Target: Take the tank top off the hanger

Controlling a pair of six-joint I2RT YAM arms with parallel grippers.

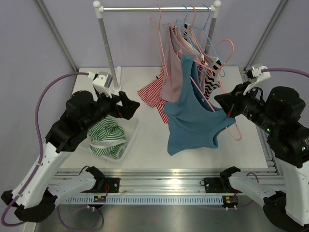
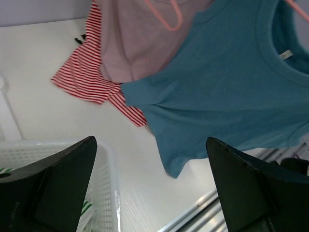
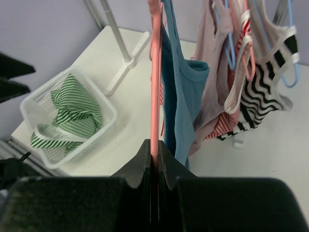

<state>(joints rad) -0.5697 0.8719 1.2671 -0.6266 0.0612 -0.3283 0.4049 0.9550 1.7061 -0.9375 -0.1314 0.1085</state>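
A blue tank top (image 1: pixel 193 113) hangs on a pink hanger (image 1: pixel 227 123) that is off the rail and tilted over the table. My right gripper (image 1: pixel 226 102) is shut on the hanger's bar; in the right wrist view the pink bar (image 3: pixel 155 77) runs up from the closed jaws with the blue top (image 3: pixel 181 87) just right of it. My left gripper (image 1: pixel 131 107) is open and empty, left of the top's hem. The left wrist view shows the blue top (image 2: pixel 231 92) ahead between the spread fingers (image 2: pixel 63 183).
A rail (image 1: pixel 157 8) holds more hangers with a mauve top (image 1: pixel 171 72), a red-striped top (image 1: pixel 152 92) and a black-striped top (image 1: pixel 211 79). A white basket (image 1: pixel 129 140) with a green-striped garment (image 1: pixel 108 137) sits at left. The rail's post (image 1: pixel 107 46) stands behind it.
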